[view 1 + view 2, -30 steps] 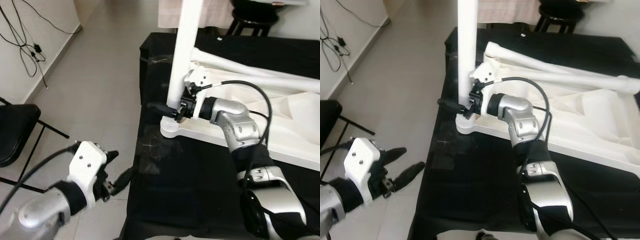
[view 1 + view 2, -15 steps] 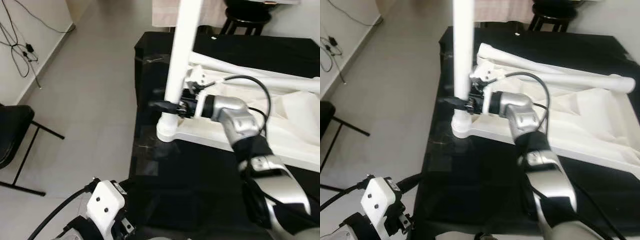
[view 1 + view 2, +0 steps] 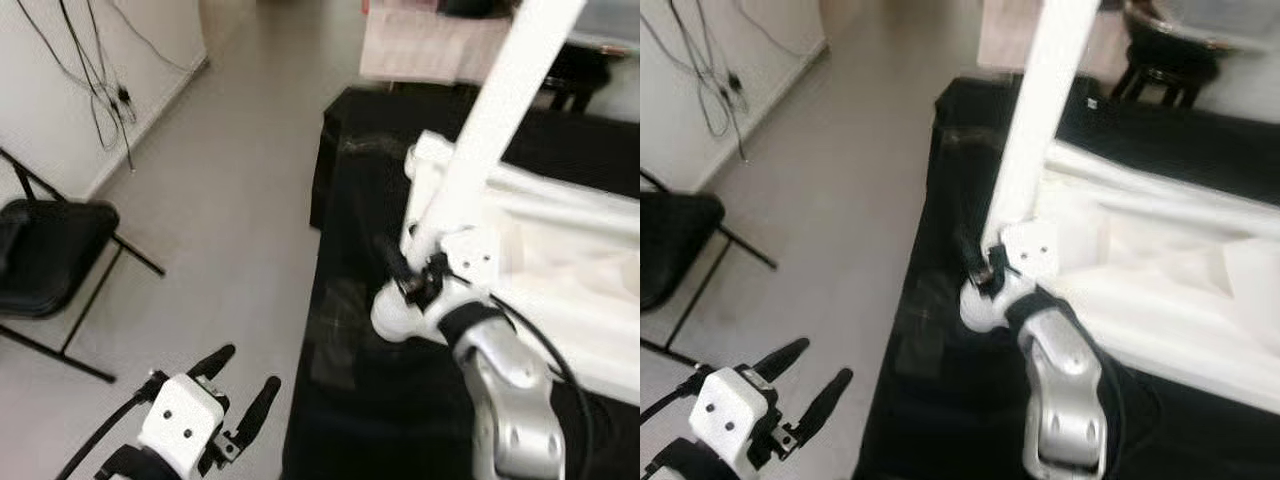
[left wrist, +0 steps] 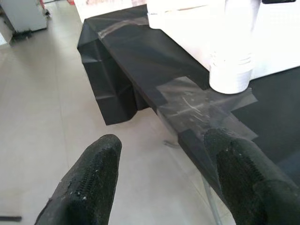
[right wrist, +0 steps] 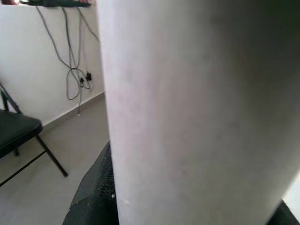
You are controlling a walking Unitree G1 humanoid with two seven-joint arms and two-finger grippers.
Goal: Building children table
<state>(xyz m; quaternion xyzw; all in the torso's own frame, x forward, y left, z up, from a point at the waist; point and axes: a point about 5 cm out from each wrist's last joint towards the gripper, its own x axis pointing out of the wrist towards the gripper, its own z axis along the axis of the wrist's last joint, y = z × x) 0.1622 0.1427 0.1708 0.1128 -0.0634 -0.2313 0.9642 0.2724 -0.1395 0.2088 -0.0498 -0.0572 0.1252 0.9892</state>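
Observation:
The white children's table lies upside down, its top point(image 3: 570, 300) resting on a black-draped work table point(image 3: 350, 420). One white leg point(image 3: 480, 140) rises from a ribbed round base point(image 3: 392, 318) at the near left corner. My right gripper point(image 3: 402, 272) is shut on this leg just above the base. In the right wrist view the leg point(image 5: 197, 108) sits very close, with a black finger point(image 5: 93, 192) beside it. My left gripper point(image 3: 240, 385) hangs open over the floor left of the work table. In the left wrist view its fingers point(image 4: 89, 183) spread wide, with the leg base point(image 4: 232, 70) beyond.
A black folding chair point(image 3: 50, 255) stands on the grey floor at the left, below cables point(image 3: 100, 80) hanging on the white wall. Clear tape point(image 4: 201, 103) holds the cloth at the table's edge. A dark stool point(image 3: 1170, 50) stands behind the table.
The camera has shifted, so the leg now looks tilted to the right. My left gripper has turned a little with its fingers spread. The right gripper keeps its hold on the leg.

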